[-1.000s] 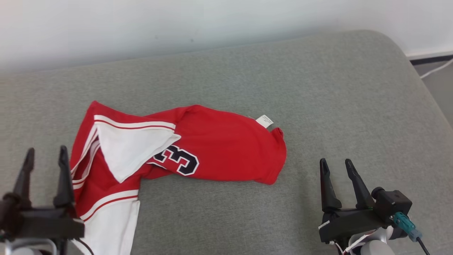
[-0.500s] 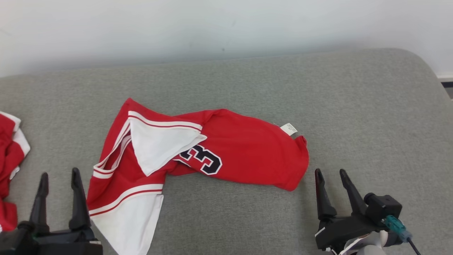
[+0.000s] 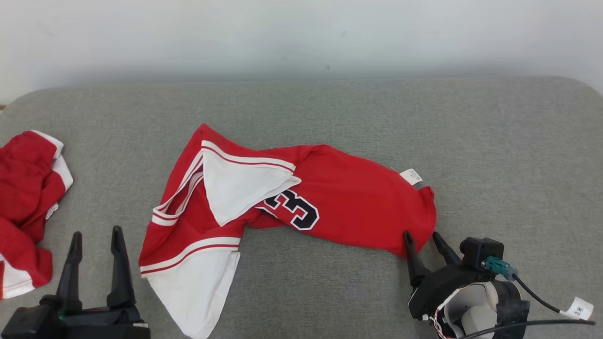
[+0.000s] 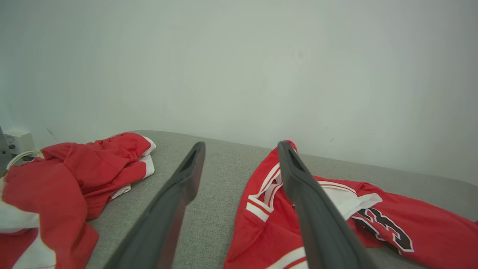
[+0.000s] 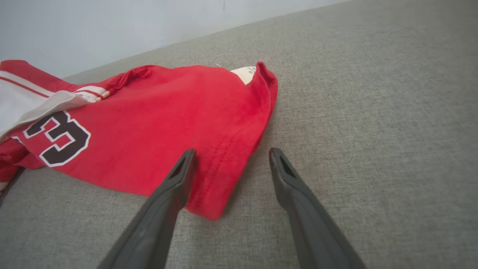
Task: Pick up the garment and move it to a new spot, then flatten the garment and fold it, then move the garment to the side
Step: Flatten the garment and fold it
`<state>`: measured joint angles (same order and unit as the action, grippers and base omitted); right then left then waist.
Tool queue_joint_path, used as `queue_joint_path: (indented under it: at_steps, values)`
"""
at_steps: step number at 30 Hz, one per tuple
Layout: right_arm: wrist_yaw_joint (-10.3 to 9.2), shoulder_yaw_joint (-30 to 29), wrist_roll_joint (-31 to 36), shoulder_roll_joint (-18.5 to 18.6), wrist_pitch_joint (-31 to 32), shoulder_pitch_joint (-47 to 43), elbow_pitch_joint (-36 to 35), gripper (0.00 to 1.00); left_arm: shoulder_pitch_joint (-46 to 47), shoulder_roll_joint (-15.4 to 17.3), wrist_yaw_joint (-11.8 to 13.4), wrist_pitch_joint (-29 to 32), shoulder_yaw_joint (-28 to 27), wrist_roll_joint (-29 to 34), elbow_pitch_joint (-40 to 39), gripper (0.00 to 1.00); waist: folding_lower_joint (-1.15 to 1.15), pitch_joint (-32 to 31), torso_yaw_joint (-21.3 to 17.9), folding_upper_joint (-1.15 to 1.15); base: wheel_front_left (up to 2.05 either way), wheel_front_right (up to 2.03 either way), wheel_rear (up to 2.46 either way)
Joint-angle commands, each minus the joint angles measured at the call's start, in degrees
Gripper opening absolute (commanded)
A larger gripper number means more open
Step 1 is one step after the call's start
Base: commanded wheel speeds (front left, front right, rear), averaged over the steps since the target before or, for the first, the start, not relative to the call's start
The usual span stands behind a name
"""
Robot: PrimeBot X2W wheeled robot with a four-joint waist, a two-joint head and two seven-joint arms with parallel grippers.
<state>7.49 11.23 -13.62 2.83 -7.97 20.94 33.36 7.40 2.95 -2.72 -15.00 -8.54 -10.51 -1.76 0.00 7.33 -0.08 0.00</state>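
Note:
The garment [image 3: 358, 207], a red jersey with a black numeral 3, white panels and striped trim, lies crumpled across the middle of the grey cushion [image 3: 509, 155]. Its small white label [image 3: 411, 176] sticks out at the right end. My right gripper [image 3: 422, 234] stands open at the jersey's lower right corner; in the right wrist view the right gripper [image 5: 231, 152] straddles the hem of the garment [image 5: 149, 123], the left fingertip over the cloth. My left gripper [image 3: 95, 232] is open at the lower left, just left of the jersey's white panel. In the left wrist view the left gripper [image 4: 241, 144] holds nothing beside the garment [image 4: 373, 220].
A smaller red garment with white panels [image 3: 26, 197] lies bunched at the cushion's left end, shown again as the red heap [image 4: 71, 175] in the left wrist view. A pale wall [image 3: 301, 37] runs along the cushion's far edge. A tagged cable [image 3: 541, 301] trails from my right wrist.
The camera has swung left, so the whole picture shifted right and the smaller red garment came into sight. My right gripper has moved down to the jersey's lower right corner.

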Motion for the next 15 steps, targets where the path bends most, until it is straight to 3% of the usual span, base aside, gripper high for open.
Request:
queue_joint_path:
  at_steps: [1, 2, 3, 10, 15]
  values:
    - [0.00, -0.14, -0.17, 0.14, 0.17, 0.93, 0.97, 0.90, 0.19, -0.04, 0.23, -0.22, 0.31, -0.49, -0.01, 1.00, 0.00, 0.23, 0.84, 0.00, 0.00, 0.00, 0.00]
    - [0.00, -0.20, -0.04, 0.11, -0.13, 1.43, 1.58, 0.49, 0.21, -0.05, 0.44, -0.22, 0.65, -0.78, 0.07, 1.00, 0.00, 0.27, 1.11, 0.00, 0.00, 0.00, 0.00]
    - [0.00, -0.17, -0.31, 0.11, -0.66, 1.94, 2.75, 0.00, 0.00, -0.04, 0.86, -0.22, 0.94, -1.29, 0.01, 1.00, 0.00, 0.34, 1.43, 0.00, 0.00, 0.00, 0.00]
    - [0.00, 1.26, -1.82, 0.10, -3.58, 2.83, 2.44, 0.00, -0.94, -0.06, 1.73, -0.22, 1.14, -2.21, 0.09, 1.00, 0.00, 0.46, 0.87, 0.00, 0.00, 0.00, 0.00]
    - [0.00, 3.00, -4.95, 0.56, -3.31, 0.64, -3.08, 0.00, -1.65, -0.05, 1.93, -0.22, 1.44, -2.47, 0.69, 1.00, 0.00, -0.11, -0.72, 0.00, 0.00, 0.00, 0.00]
